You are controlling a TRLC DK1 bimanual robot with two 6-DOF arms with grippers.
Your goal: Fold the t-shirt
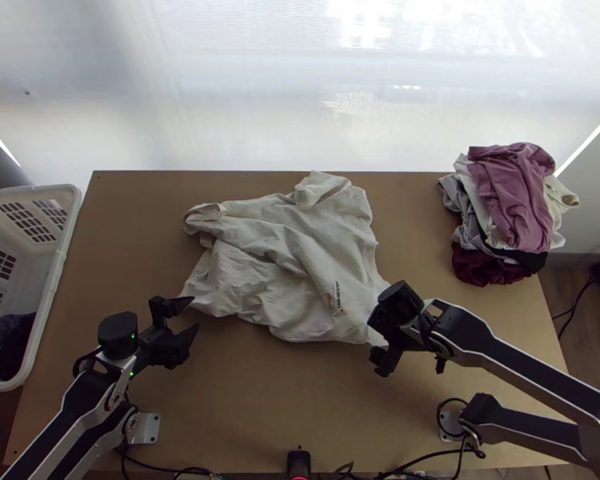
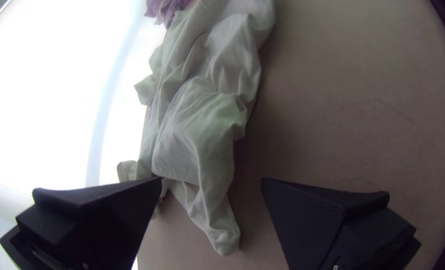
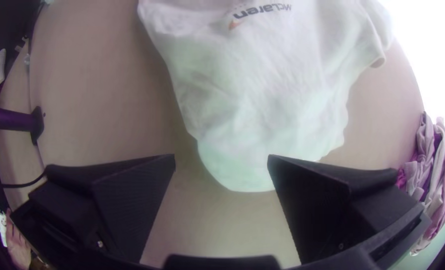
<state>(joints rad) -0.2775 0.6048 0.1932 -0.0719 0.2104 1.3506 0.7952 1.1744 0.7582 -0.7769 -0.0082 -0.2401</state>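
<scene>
Dark lettering (image 1: 338,296) marked the pale t-shirt (image 1: 292,260), rumpled between the left gripper (image 1: 194,314) and right gripper (image 1: 378,342). Both stood wide open, grasping nothing.

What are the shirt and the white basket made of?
The shirt looks like soft, matte cloth, maybe cotton, because it wrinkles and droops into loose folds. The basket seems to be hard, smooth plastic: its rim keeps its shape, and its sides have neat rows of little holes.
</scene>
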